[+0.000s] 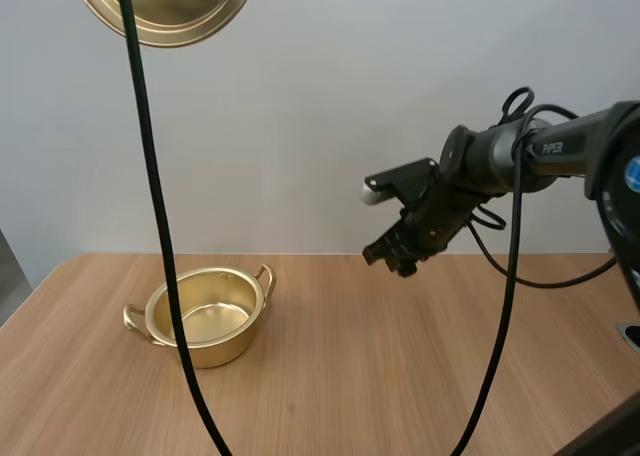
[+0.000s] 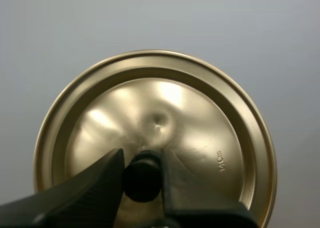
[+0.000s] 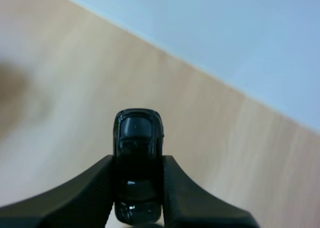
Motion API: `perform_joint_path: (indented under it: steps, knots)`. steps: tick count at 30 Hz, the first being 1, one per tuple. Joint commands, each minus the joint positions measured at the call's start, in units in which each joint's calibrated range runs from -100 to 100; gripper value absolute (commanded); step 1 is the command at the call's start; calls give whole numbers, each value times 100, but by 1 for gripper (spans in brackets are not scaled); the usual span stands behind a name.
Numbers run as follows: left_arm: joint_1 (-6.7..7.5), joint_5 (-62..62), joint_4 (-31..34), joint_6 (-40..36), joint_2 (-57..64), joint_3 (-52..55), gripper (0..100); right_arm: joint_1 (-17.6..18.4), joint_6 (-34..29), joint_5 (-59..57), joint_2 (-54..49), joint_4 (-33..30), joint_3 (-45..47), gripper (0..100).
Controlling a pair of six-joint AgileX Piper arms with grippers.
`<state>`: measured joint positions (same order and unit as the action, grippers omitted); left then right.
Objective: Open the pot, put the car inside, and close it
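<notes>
I am holding the lid (image 2: 200,103) up in my left gripper (image 2: 142,160), whose two fingers are pinching the lid's black knob (image 2: 142,180) between their tips. In the high view the golden lid is hanging well above the table (image 1: 400,376), up and a little to the left of the pot (image 1: 208,316). The pot is sitting uncovered on the wood at the left side of the table, both of its small handles showing, and its inside is looking bare from here. My right arm is reaching in from the right, with my right gripper (image 1: 393,258) hovering in the air above the table's far edge, well apart from the pot and off to its right. That gripper is closing its fingers on the car (image 3: 137,133), a small dark toy clamped by its sides between the fingertips, its front end sticking out past them over the wood. In the high view I am only making out a dark shape at the fingertips, so I cannot be sure which way the car is tilting.
</notes>
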<state>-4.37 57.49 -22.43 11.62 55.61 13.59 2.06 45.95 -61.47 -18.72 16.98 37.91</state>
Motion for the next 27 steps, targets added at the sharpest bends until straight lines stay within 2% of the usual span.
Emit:
perform_joint_path:
  steps: [1, 5, 9, 13, 19, 27]
  knots:
    - [-28, -179, -3, 3, 128, -24, 0, 289, 557, -426, -234, 1174, -521, 0]
    - [-28, 127, -57, 3, 250, -440, 0, 877, 628, -461, -274, 1346, -956, 0]
    - [-28, 567, -360, 3, 250, -906, 0, 1531, 653, 44, -230, 1318, -1102, 0]
    - [-28, 571, -423, 3, 224, -1156, 0, 1987, 653, 428, 79, 1232, -1118, 0]
    - [-28, 571, -305, 35, 224, -1198, 0, 2364, 677, 686, 988, 1017, -1118, 0]
    - [-28, 555, -307, 35, 224, -1198, 0, 2531, 931, 1187, 2241, 823, -1118, 0]
